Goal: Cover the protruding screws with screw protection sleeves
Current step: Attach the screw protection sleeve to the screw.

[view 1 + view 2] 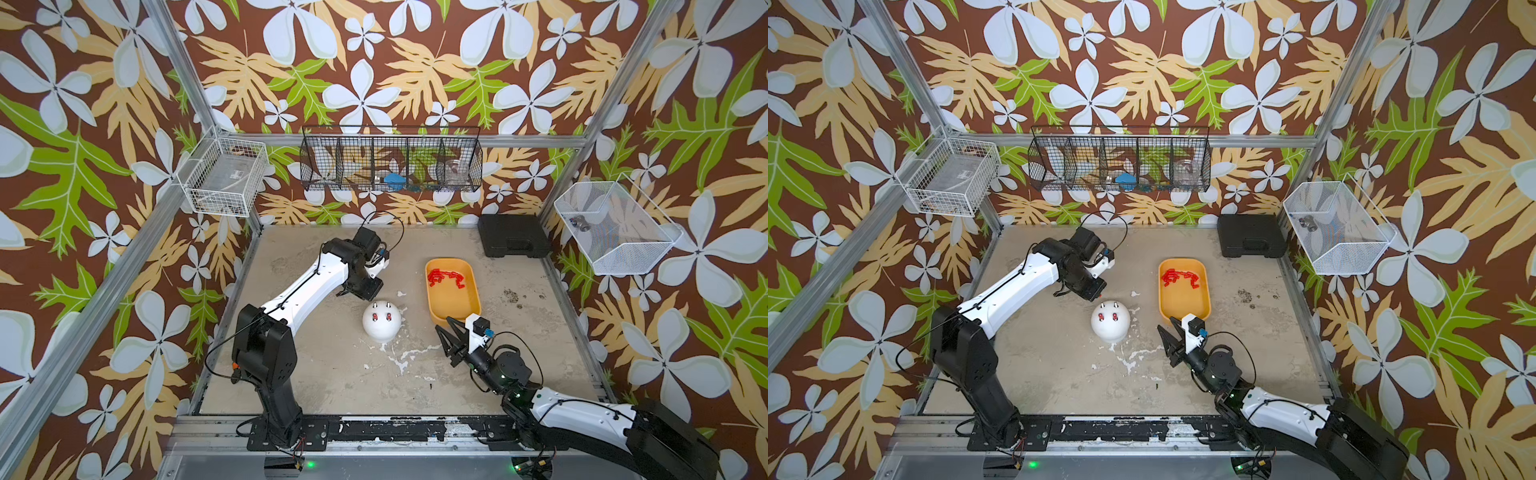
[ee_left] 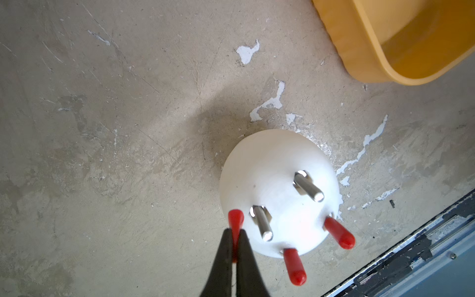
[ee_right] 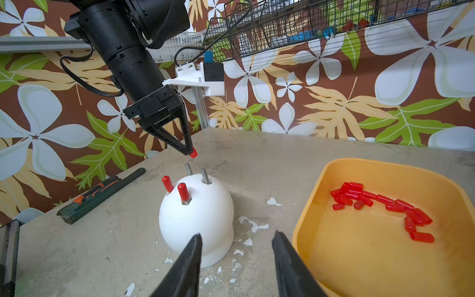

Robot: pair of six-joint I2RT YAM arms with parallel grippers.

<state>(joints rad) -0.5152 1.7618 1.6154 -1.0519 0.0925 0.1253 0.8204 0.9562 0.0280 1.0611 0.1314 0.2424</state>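
Scuffed grey tabletop (image 1: pixel 332 374) carries a white dome (image 3: pixel 196 218): two protruding screws (image 3: pixel 189 169) bare, two capped red. Left gripper (image 3: pixel 189 151), angled down just above the dome, pinches one red sleeve (image 2: pixel 235 218). Right gripper (image 3: pixel 235 246) hovers low, jaws apart and empty, beside the orange tray (image 3: pixel 334 270) of screw protection sleeves (image 3: pixel 380 203).
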